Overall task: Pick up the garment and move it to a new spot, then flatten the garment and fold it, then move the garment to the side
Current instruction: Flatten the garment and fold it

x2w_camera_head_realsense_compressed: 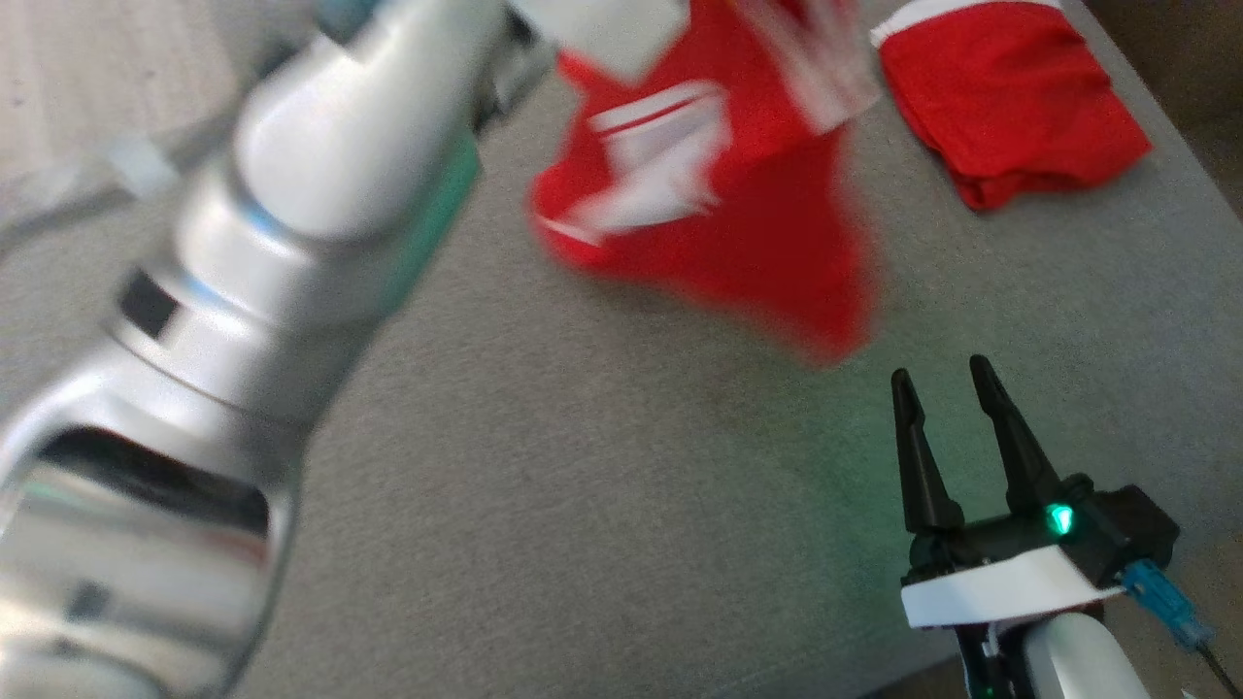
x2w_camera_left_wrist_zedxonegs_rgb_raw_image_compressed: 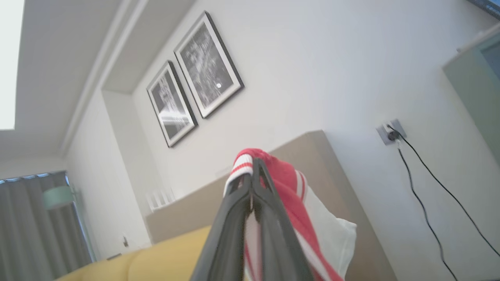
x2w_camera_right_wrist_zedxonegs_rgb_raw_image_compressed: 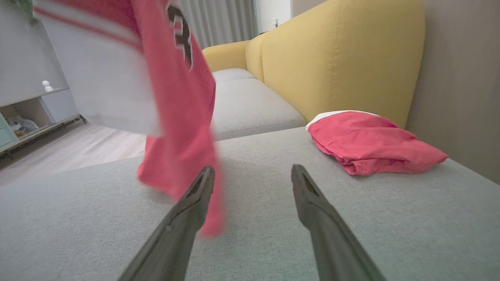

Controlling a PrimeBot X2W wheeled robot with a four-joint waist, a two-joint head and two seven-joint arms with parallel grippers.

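**Garment Lifted for Transfer**

Your left gripper [x2w_camera_left_wrist_zedxonegs_rgb_raw_image_compressed: 253,173] is clamped on the garment's [x2w_camera_head_realsense_compressed: 738,214] ribbed striped edge. The cloth therefore hangs above the grey seat [x2w_camera_head_realsense_compressed: 583,505] and can be carried without dragging. It is red with white panels and dark lettering, and its lowest corner hangs close to the seat. Your right gripper [x2w_camera_head_realsense_compressed: 940,374] hovers spread and empty over the seat's near edge, ready to assist.

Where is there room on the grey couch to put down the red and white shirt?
The biggest bare patch is the near middle of the grey fabric cushion, between the silver left arm and the open right gripper, in front of the hanging red-and-white shirt. The far right corner is crowded: a folded red garment lies there.
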